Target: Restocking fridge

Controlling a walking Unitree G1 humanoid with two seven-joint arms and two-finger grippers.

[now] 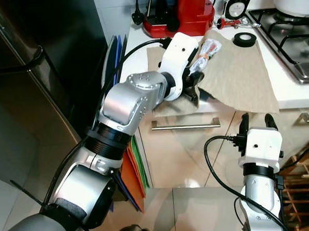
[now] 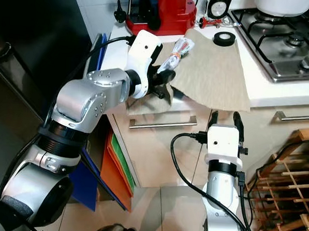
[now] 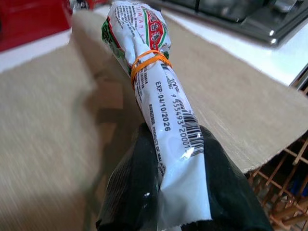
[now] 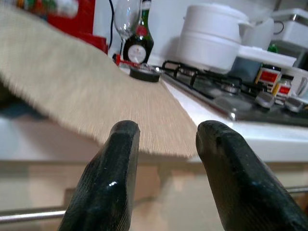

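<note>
Silver and bent at the elbow, the robot's left arm reaches up over the worktop (image 1: 295, 94) edge, and its left gripper (image 3: 178, 192) is clenched around the lower end of a rolled white food packet (image 3: 159, 110) (printed with a barcode and bound by an orange rubber band (image 3: 147, 61)). That packet slants up above a beige cloth mat (image 1: 239, 73) draped over the worktop edge. Further along the mat sits a black tape roll (image 1: 244, 39), with a red appliance (image 1: 178, 13) behind and a gas hob (image 1: 293, 37) beside. Lower down, the right gripper (image 4: 166, 144) points forward before the cabinet fronts between two handles, fingers parted and empty.
</note>
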